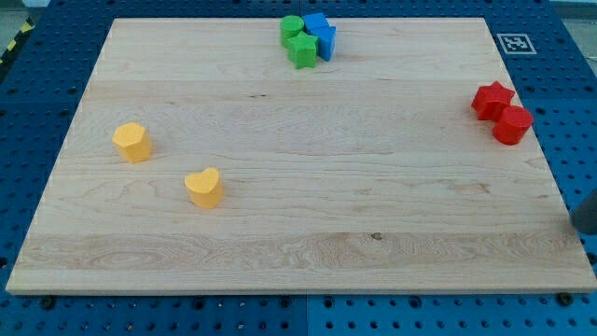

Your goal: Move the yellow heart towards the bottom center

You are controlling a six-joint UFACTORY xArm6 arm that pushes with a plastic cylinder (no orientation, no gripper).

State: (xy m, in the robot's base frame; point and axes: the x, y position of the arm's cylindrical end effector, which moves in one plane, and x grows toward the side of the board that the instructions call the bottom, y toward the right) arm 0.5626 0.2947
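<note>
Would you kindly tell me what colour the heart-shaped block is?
Yellow: the heart sits left of the board's centre, seen plainly in the camera view.

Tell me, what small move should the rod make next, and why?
Probably swing my tip, now at the view's right edge, leftward to just above-left of the yellow heart. The heart sits left of centre, so pushing from there should send it toward the bottom centre.

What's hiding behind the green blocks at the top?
Two blue blocks sit behind and beside the green blocks, touching them. Their lower parts are partly covered. Anything smaller behind the cluster cannot be seen.
</note>
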